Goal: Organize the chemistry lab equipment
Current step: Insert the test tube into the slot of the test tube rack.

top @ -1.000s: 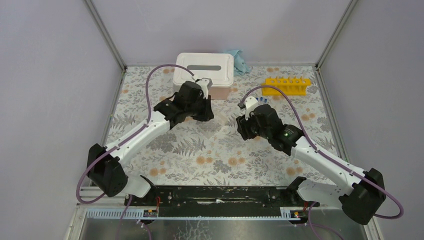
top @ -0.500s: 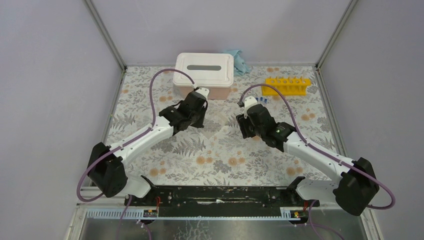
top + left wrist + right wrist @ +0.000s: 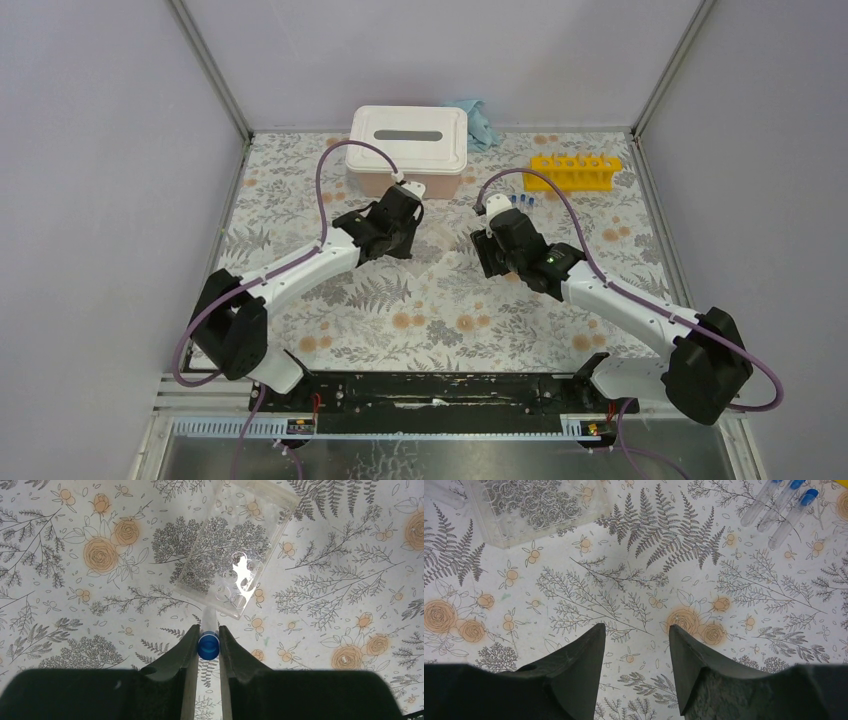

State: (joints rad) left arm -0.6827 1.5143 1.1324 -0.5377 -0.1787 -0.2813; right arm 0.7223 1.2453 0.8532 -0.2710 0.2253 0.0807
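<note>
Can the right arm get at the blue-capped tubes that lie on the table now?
Probably yes: the right claw is open and empty, and the blue-capped tubes lie loose on the table ahead of it, with nothing in between.

A white box point(image 3: 408, 140) with a slot on top sits at the top middle of the flowery table point(image 3: 440, 320). A yellow test-tube rack point(image 3: 574, 171) is at the upper right. Tiny blue-capped tubes point(image 3: 521, 200) lie near it, beside the right arm point(image 3: 620, 300). The left arm point(image 3: 300, 263) bends toward the middle.
</note>
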